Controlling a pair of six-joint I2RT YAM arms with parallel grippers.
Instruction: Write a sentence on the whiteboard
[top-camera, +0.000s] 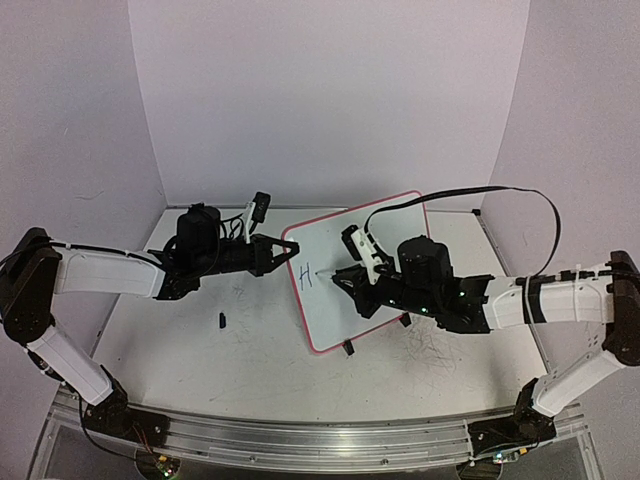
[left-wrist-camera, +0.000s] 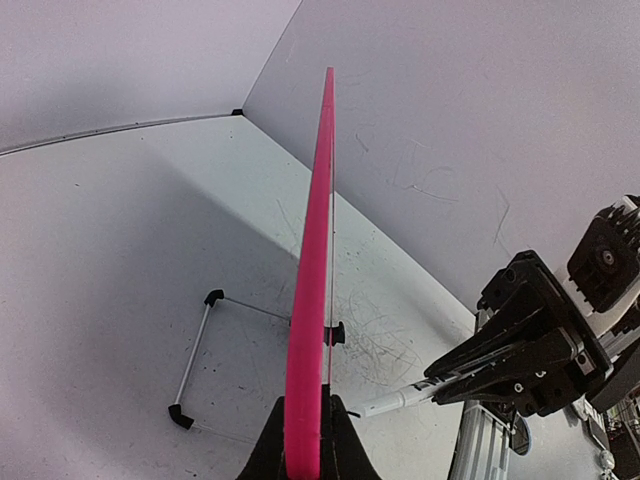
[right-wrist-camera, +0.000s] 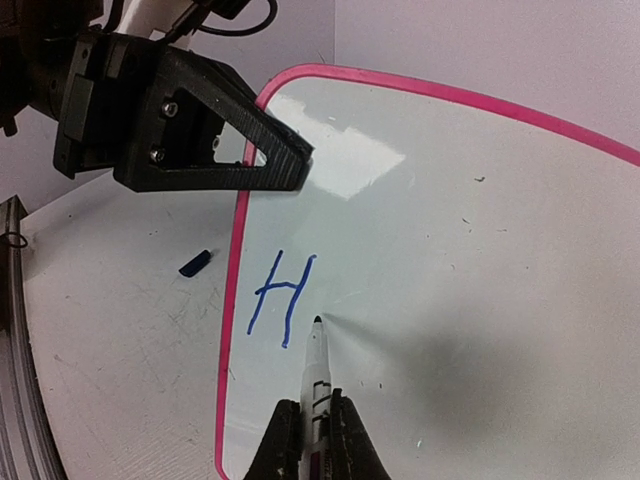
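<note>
1. Two arms are reaching in over the pale table (top-camera: 200, 350), which is carrying everything and showing plenty of faint scribble marks under both grippers.
2. The whiteboard (top-camera: 395, 222) is sitting between the two grippers, propped up on a tilt. Its pink rim is running straight out from the left fingers in the left wrist view, and the wire leg (left-wrist-camera: 195, 360) with black feet is showing on the far side of the board from the right gripper.
3. The left gripper (top-camera: 283, 250) is pinching the board's left edge by the far corner, jaws narrowed right down onto the rim, so it's holding the board.
4. The right gripper (top-camera: 345, 278) is hovering over the board face, directly across from the left one, fingers closed snug around a marker (right-wrist-camera: 316, 370).
5. The marker is sticking straight out ahead of the right fingertips, and its dark tip is touching the white surface.
6. The sentence (right-wrist-camera: 280, 298) is looking pretty short: just a blue "H", sitting just ahead and a bit left of the marker tip, close to the rim where the left gripper is gripping.
7. A small dark piece (top-camera: 221, 320) is lying on the table below the left gripper, apart from the board. Can't tell what it is.
</note>
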